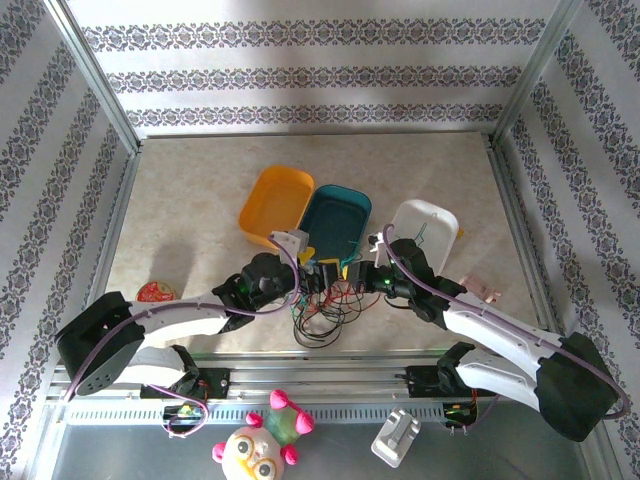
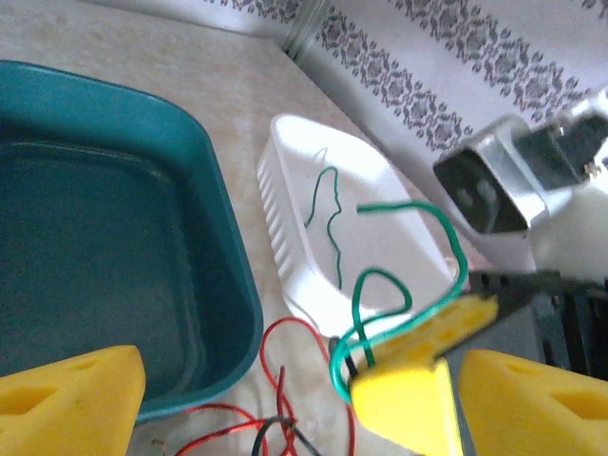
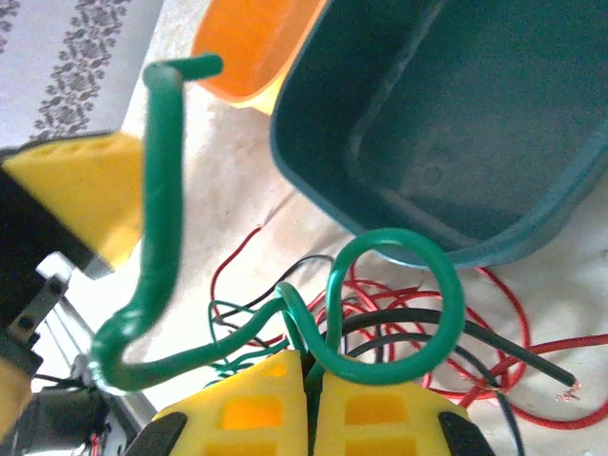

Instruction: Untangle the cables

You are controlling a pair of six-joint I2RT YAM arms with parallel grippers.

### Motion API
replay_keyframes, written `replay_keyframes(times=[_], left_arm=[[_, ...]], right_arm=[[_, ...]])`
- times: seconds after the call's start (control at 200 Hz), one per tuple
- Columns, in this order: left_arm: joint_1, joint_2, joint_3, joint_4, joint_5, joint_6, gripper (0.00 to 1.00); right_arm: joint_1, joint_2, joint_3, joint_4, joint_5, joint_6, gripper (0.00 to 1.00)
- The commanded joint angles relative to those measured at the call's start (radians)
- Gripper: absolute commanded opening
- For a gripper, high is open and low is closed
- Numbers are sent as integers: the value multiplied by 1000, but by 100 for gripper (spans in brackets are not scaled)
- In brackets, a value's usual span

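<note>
Landmark: the teal tray (image 1: pixel 335 220), which sits mid-counter (image 1: pixel 200 200) between an orange tray (image 1: pixel 275 200) and a white tray (image 1: pixel 430 225).
Cables (image 1: pixel 322 310): a loose tangle of red, black and green wires lies on the counter just in front of the teal tray's near edge, between the two arms.
Green cable (image 3: pixel 394 237): it is lifted out of the tangle. One part curls into a loop just beside the teal tray's near rim, and its free end stands up towards the orange tray.
Right pincer (image 3: pixel 311 366): its yellow fingers are pressed together on the green cable below the loop, just in front of the teal tray.
Left pincer (image 2: pixel 302 359): it is spread wide and grips nothing. It is raised, near the teal tray's front corner, and the right pincer's tip sits in the gap between its fingers.
Second green wire (image 2: pixel 328 218): this wavy length lies inside the white tray, a little towards the teal tray's side.
</note>
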Motion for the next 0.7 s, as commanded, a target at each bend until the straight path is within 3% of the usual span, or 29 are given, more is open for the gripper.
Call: replay_keyframes(times=[0.0,0.23,0.465,0.695], left_arm=[[30,33,-12,146,65,-83,85],[35,106,33,176,185,-96,83],[35,183,87,194,222,-117,80],[35,242,159,77,211,-103,63]], right_arm=[[-8,14,-10,44,-104,-33,5],[-6,62,-6,50,-134,-26,5],[6,105,23,49,-174,-32,5],[16,89,45,42,-163,-34,4]])
